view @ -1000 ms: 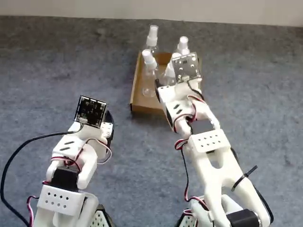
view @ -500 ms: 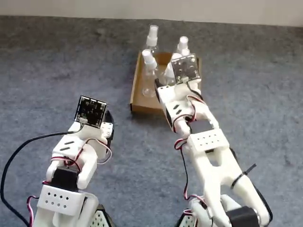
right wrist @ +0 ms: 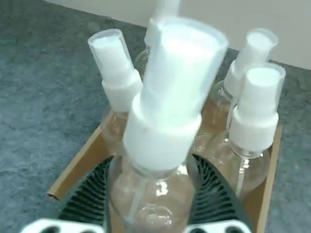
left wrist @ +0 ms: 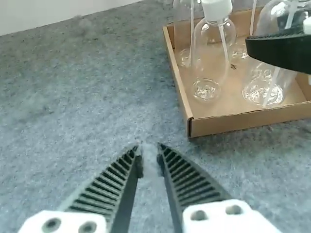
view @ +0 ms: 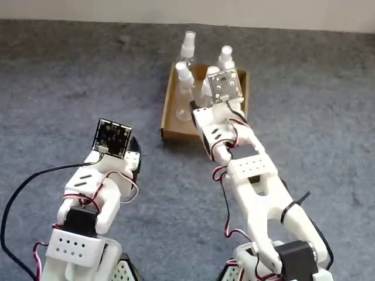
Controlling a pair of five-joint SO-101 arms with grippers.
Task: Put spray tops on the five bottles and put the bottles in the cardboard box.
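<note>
right claw [right wrist: 153, 191] clenched on the held bottle [right wrist: 150, 206], clear and upright, white spray top [right wrist: 172, 92] on, one black finger either side of its body. in the high view we see the right arm [view: 258, 193] stretched over the near wall of the cardboard box [view: 167, 111], which sits at the far middle of the grey table [view: 70, 70]. held bottle is within the box outline; we cannot tell if its base touches the box floor. second bottle [view: 183, 82] stands capped in the box by its left wall. third bottle [view: 225, 58] stands capped at the far right of the box. fourth bottle [right wrist: 255, 111], capped, stands just beside the held one. fifth bottle [view: 188, 45], capped, stands in the box by its far wall. left claw [left wrist: 148, 154] is low over the table, apart from the box, fingers almost clenched with a thin gap, grasping nothing.
</note>
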